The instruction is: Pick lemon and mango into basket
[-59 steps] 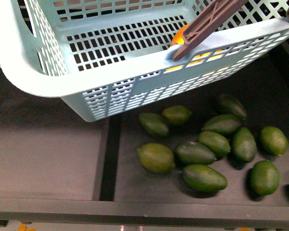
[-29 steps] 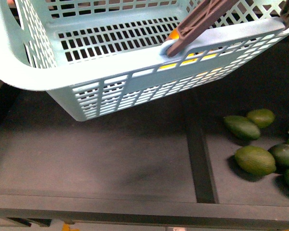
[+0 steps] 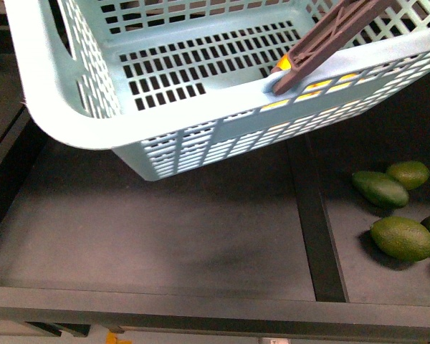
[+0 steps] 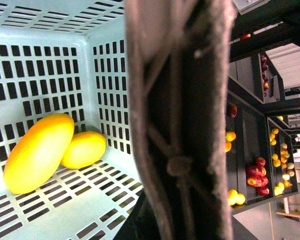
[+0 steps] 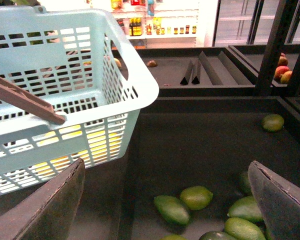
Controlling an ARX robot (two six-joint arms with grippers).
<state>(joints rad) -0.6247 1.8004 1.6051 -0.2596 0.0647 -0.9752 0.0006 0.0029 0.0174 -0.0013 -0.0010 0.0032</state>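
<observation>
Two yellow fruits lie inside the basket (image 4: 45, 40) on my left wrist feed: the mango (image 4: 38, 152) and the shorter lemon (image 4: 83, 149), touching each other in a corner of the slotted floor. On that feed the brown handle (image 4: 182, 120) fills the middle, so I cannot tell how the left fingers stand. From the front view, the basket (image 3: 72, 122) hangs tilted above a dark shelf (image 3: 165, 236), with green fruits (image 3: 401, 238) in the next compartment, right of a divider (image 3: 317, 222). On my right wrist feed, the right gripper (image 5: 167, 200) has its fingers (image 5: 47, 207) wide apart, holding nothing, over the green fruits (image 5: 172, 209).
</observation>
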